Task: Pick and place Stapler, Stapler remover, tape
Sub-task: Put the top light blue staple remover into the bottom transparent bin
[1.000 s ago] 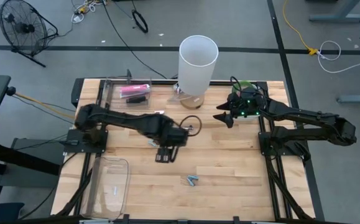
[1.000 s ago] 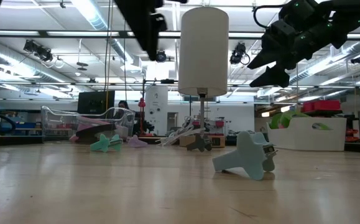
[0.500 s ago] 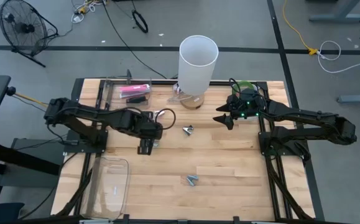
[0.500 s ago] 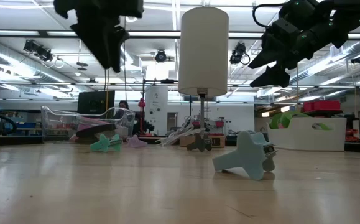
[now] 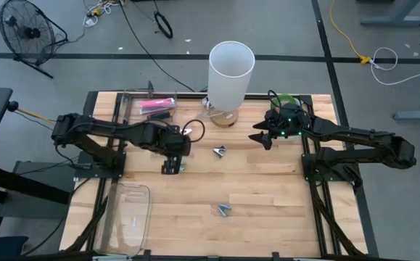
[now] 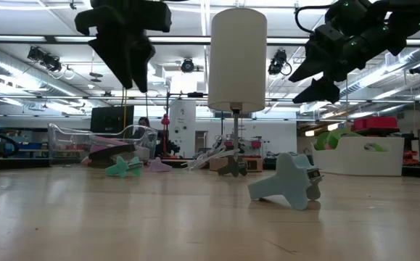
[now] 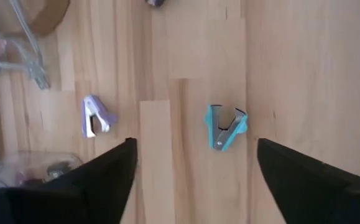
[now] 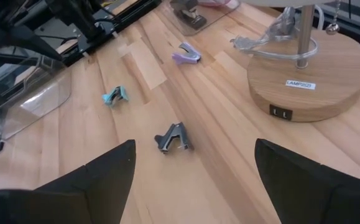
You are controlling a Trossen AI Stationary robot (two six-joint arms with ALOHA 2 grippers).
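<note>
A teal staple remover (image 7: 226, 126) lies flat on the wooden table (image 5: 268, 181), directly beneath the left gripper (image 7: 195, 149), whose fingers are spread wide with nothing between them and are held clear above the wood. A purple staple remover (image 7: 96, 117) is seen near it, apart from it, on the side towards the clear bin. A dark grey staple remover (image 5: 219, 151) is placed near the table's middle, at about 3 o'clock from the left gripper in the high view, and a blue-grey staple remover (image 5: 225, 209) rests alone at 6 o'clock from the dark grey one. A pink stapler (image 5: 156, 104) is kept inside a clear bin (image 5: 126, 98) at 10 o'clock on the table. A lamp (image 5: 231, 65) with a white shade is stood at 12 o'clock on a round wooden base (image 8: 310, 74). The right gripper (image 8: 195, 144) is held in the air at 2 o'clock from the dark grey remover, spread and empty. A second clear bin (image 5: 126, 217) is set at 7 o'clock.
</note>
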